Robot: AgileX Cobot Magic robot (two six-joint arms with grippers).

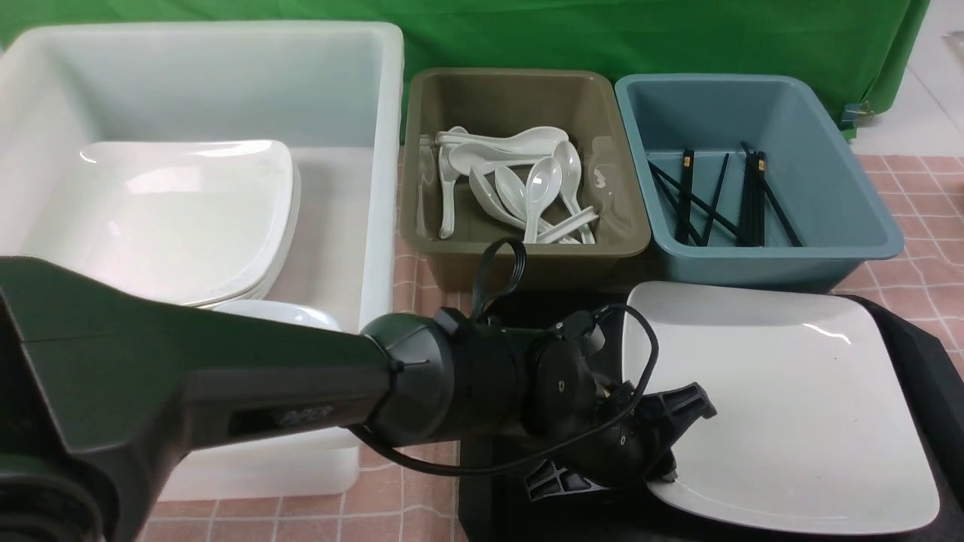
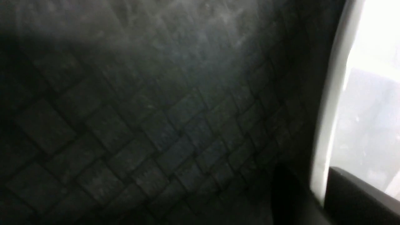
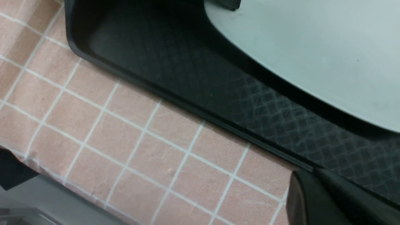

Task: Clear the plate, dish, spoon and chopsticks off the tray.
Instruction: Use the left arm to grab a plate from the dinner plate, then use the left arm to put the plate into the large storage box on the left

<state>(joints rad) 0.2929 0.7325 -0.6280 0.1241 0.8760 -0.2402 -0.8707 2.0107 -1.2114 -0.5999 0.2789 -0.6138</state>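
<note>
Honestly, with my left gripper [image 1: 666, 470] closing on just the glossy rim of the plate [image 1: 791, 391] and my right gripper [image 3: 328, 200] shut, lifting could slip it onto the tray [image 1: 922, 376].

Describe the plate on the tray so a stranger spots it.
Find the large black textured plastic tray before the blue plastic bin. On it lies a large glossy white square plate, alone, unlike the stacked plates in the white plastic tub.
</note>
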